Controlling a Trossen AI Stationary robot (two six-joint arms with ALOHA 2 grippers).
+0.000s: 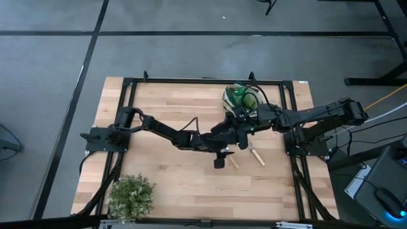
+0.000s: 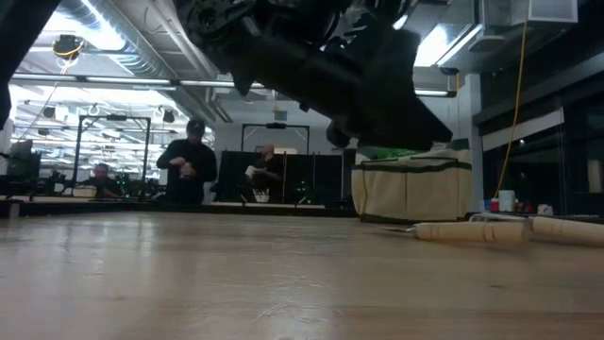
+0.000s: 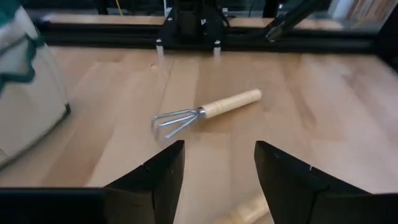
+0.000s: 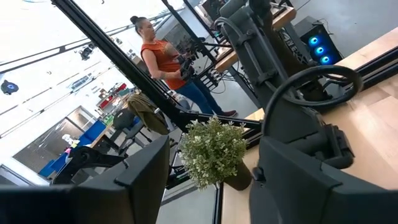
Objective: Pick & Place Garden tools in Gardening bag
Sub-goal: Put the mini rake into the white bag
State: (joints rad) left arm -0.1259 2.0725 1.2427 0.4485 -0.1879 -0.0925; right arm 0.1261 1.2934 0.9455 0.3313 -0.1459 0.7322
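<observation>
The gardening bag [image 1: 240, 97] stands at the table's far middle, cream-sided with a green rim; it also shows in the low view [image 2: 411, 189] and the left wrist view [image 3: 25, 93]. The wooden-handled pronged rake [image 3: 205, 112] lies flat on the table, just right of centre [image 1: 257, 153]. A second wooden handle [image 1: 233, 162] lies beside it. My left gripper [image 3: 217, 180] is open and empty above the table, short of the rake's prongs [image 1: 235, 145]. My right gripper [image 4: 211, 186] is open and empty beside the bag's near side [image 1: 234, 124], pointing toward the table's left.
A bushy green plant [image 1: 131, 196] stands at the near left corner. A black frame [image 1: 203, 81] runs around the table. The dark shape [image 1: 219, 160] below the left arm is my left gripper. People stand in the room beyond [image 2: 189, 161].
</observation>
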